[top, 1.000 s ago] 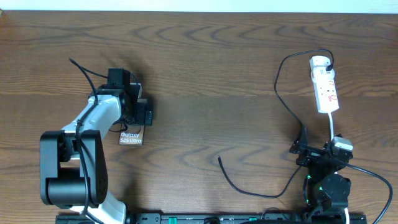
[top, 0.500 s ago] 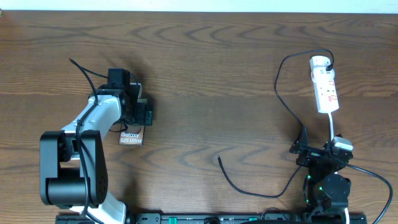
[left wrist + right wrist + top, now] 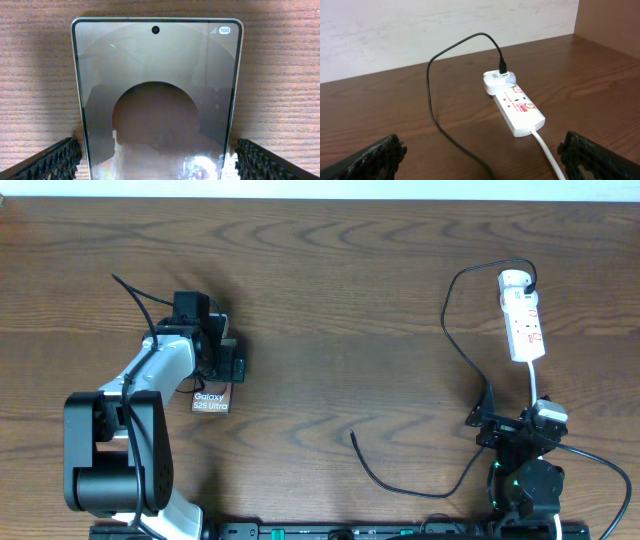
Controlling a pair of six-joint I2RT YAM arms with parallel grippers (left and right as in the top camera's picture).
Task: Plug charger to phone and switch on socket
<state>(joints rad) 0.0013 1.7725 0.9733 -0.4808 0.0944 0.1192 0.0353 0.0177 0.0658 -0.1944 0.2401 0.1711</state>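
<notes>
Two grippers are gaping, fingers apart: left gripper (image 3: 157, 160) flanking the phone (image 3: 156, 90) at nine o'clock, right gripper (image 3: 480, 160) facing the socket (image 3: 517, 107) at two o'clock.

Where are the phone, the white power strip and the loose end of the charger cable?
Phone (image 3: 156, 90): left wrist view, middle of its glossy screen.
Power strip (image 3: 519, 106): right wrist view, its top face.
Charger (image 3: 354, 438): overhead view, its free plug tip.
</notes>
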